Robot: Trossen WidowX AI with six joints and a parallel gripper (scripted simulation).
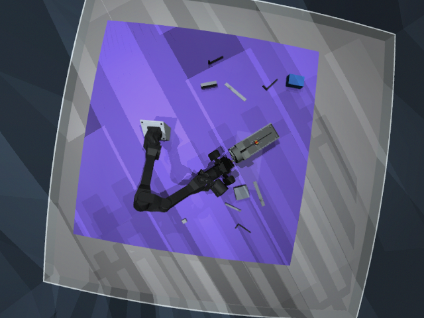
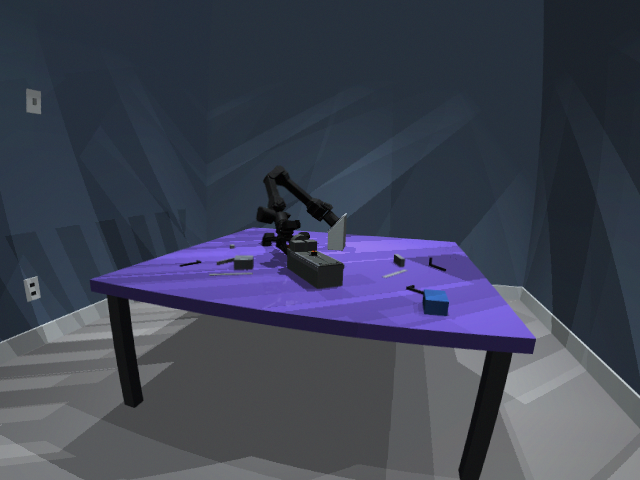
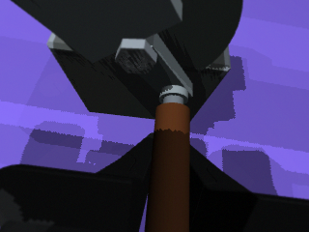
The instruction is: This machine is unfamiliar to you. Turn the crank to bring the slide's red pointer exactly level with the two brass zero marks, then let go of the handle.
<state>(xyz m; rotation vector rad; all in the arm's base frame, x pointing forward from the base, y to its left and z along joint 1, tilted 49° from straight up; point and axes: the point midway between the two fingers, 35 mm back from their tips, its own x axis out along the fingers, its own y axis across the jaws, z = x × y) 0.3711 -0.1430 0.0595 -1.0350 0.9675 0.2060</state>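
The machine (image 1: 264, 137) (image 2: 316, 271) is a long grey box with a slot along its top. The slide's small red-orange pointer (image 1: 256, 142) (image 2: 313, 253) sits near the middle of the slot; the brass zero marks are too small to make out. In the wrist view a grey crank arm (image 3: 169, 68) runs from a hex hub to the brown crank handle (image 3: 172, 118). My gripper (image 3: 164, 140) is shut on that handle, one black finger on each side. In the top view the gripper is at the machine's lower-left end, its fingertips hidden under the wrist.
A grey block (image 1: 241, 192) (image 2: 243, 262) and a pale strip (image 1: 259, 193) lie beside the gripper. A blue block (image 1: 295, 81) (image 2: 435, 302) is near the table's corner. Another strip (image 1: 235, 91), a small block (image 1: 209, 85) and black L-shaped pieces (image 1: 215, 60) (image 1: 269, 85) lie beyond the machine.
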